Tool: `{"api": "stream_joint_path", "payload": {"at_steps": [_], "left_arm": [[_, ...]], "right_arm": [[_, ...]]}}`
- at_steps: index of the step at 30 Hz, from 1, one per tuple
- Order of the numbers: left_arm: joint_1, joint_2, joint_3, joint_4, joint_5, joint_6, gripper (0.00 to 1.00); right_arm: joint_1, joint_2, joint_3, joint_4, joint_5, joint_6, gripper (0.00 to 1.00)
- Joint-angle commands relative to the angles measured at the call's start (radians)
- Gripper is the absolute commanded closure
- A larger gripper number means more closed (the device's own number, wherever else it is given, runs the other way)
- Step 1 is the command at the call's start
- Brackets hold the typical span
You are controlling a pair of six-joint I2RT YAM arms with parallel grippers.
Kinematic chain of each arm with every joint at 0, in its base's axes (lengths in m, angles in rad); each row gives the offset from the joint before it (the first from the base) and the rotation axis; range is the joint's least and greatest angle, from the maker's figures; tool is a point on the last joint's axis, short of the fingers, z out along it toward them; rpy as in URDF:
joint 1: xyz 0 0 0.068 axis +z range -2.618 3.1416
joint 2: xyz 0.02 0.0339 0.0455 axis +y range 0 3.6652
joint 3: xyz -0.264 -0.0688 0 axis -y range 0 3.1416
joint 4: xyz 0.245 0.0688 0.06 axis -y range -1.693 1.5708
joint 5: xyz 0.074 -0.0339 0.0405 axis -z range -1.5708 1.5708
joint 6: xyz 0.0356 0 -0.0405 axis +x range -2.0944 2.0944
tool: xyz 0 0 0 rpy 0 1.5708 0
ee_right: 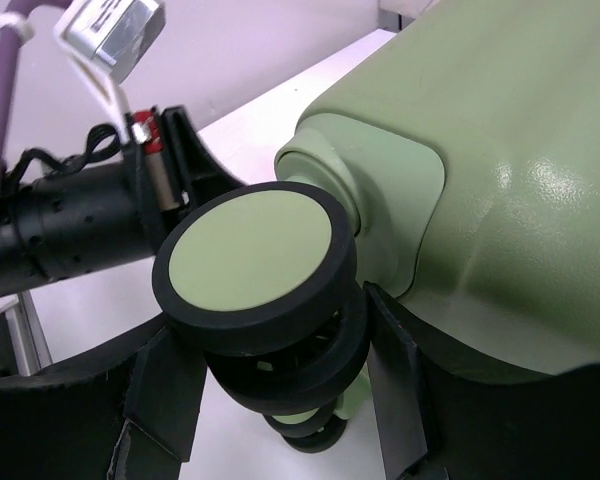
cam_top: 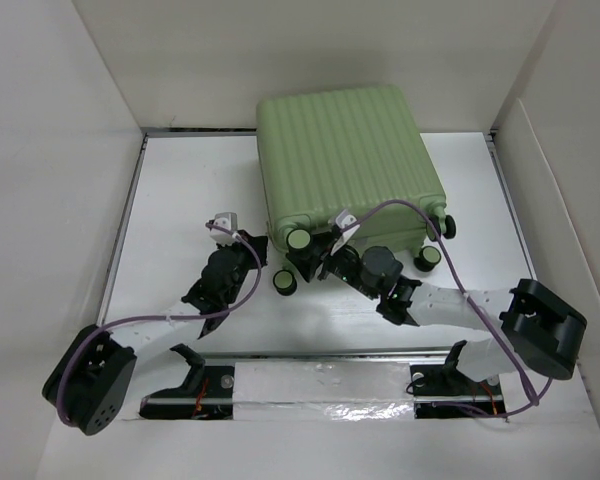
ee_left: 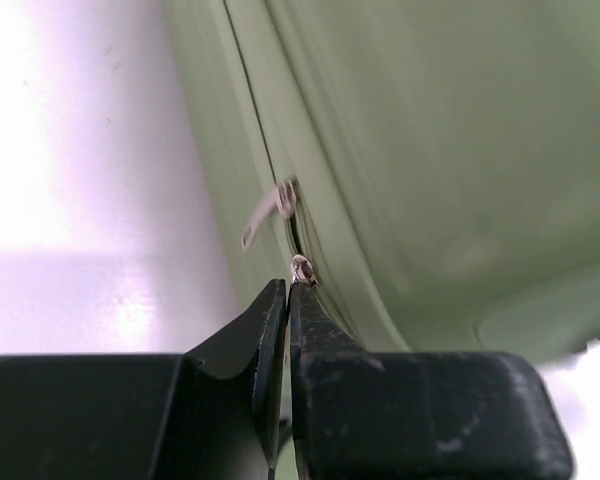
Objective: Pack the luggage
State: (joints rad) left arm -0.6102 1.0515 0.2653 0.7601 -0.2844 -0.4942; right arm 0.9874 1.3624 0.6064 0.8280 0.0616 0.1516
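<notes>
The luggage (cam_top: 345, 160) is a pale green ribbed suitcase lying closed at the back centre of the table. My left gripper (cam_top: 252, 240) is at its front left corner. In the left wrist view that gripper (ee_left: 288, 285) is shut, with a small metal zipper pull (ee_left: 302, 268) pinched at its tips against the luggage (ee_left: 460, 150) seam. A second zipper pull (ee_left: 268, 210) hangs loose just above. My right gripper (cam_top: 308, 255) is at the suitcase's front edge; its jaws (ee_right: 275, 330) are closed on a black-rimmed wheel (ee_right: 250, 255) of the luggage (ee_right: 510, 150).
White walls (cam_top: 70, 150) enclose the table on the left, back and right. Two more wheels (cam_top: 428, 258) stick out at the suitcase's front right. A metal rail (cam_top: 320, 385) runs along the near edge between the arm bases. Purple cables (cam_top: 420, 215) loop over both arms.
</notes>
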Motion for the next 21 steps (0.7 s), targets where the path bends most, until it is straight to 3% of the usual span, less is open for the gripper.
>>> {"api": "stream_joint_path", "payload": {"at_steps": [1, 6, 10, 11, 12, 13, 14, 16, 19, 21], "left_arm": [[0.072, 0.074, 0.083, 0.119, -0.151, 0.042, 1.0], [0.133, 0.174, 0.138, 0.163, -0.174, 0.025, 1.0], [0.174, 0.167, 0.16, 0.096, -0.222, -0.101, 1.0], [0.19, 0.156, 0.161, 0.084, -0.237, -0.122, 0.94], [0.205, 0.139, 0.166, 0.033, -0.217, -0.147, 0.75], [0.216, 0.092, 0.172, 0.016, -0.197, -0.183, 0.42], [0.216, 0.058, 0.169, 0.005, -0.194, -0.196, 0.31], [0.216, -0.069, 0.163, -0.057, -0.203, -0.251, 0.15], [0.216, -0.27, 0.163, -0.143, -0.219, -0.297, 0.04], [0.216, -0.365, 0.175, -0.218, -0.216, -0.303, 0.01]], "right_arm": [[0.025, -0.04, 0.046, 0.099, -0.017, 0.028, 1.0], [0.056, 0.029, 0.107, 0.094, -0.049, 0.032, 1.0], [0.077, 0.075, 0.162, 0.082, -0.086, 0.036, 1.0], [0.077, 0.084, 0.174, 0.076, -0.094, 0.036, 1.0], [0.088, 0.102, 0.2, 0.074, -0.097, 0.032, 1.0], [0.099, 0.115, 0.211, 0.072, -0.098, 0.031, 1.0], [0.099, 0.124, 0.225, 0.069, -0.103, 0.031, 1.0], [0.128, 0.153, 0.254, 0.071, -0.102, 0.032, 1.0], [0.163, 0.182, 0.288, 0.076, -0.068, 0.045, 1.0], [0.206, 0.195, 0.308, 0.072, -0.023, 0.042, 1.0]]}}
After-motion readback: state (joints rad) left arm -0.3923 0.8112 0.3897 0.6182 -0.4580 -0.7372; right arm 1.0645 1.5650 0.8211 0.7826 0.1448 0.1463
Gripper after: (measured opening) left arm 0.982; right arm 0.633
